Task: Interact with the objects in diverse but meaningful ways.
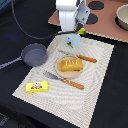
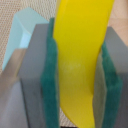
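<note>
Red print on flat yellow box (image 1: 38, 86), unreadable. Gripper (image 2: 80, 75) clamped on yellow banana (image 2: 80, 55), held between green pads (image 2: 51, 85). Pale blue carton (image 1: 73, 40) just below gripper, at placemat (image 1: 95, 75) edge. Bread loaf (image 1: 70, 64) on plate mid-mat.
</note>
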